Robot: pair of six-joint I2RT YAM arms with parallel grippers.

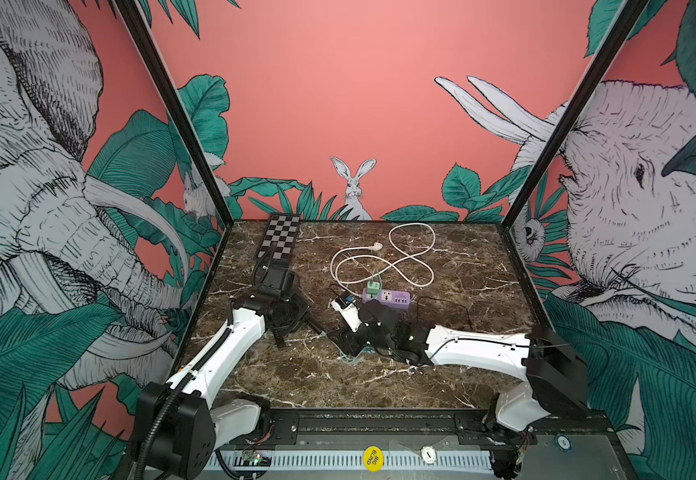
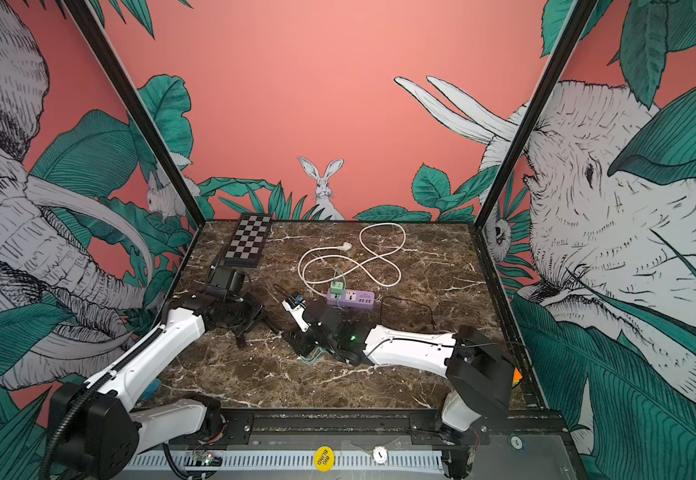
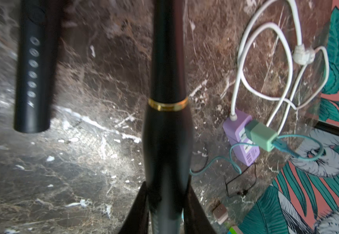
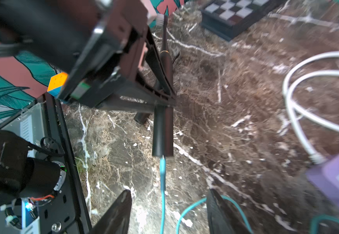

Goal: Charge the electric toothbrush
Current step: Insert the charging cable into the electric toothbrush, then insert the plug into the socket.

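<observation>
Toothbrush (image 4: 163,131) hangs near the counter's middle, clenched in the left gripper's (image 3: 167,192) jaws, probably to steady it for plugging in. Teal cable (image 4: 162,182) meets its base. The right gripper's (image 4: 168,194) jaws stand released astride that cable, its insertion seemingly finished.

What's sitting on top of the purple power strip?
A green adapter is plugged in there, the teal cable running from it. The socket under the adapter is covered.
</observation>
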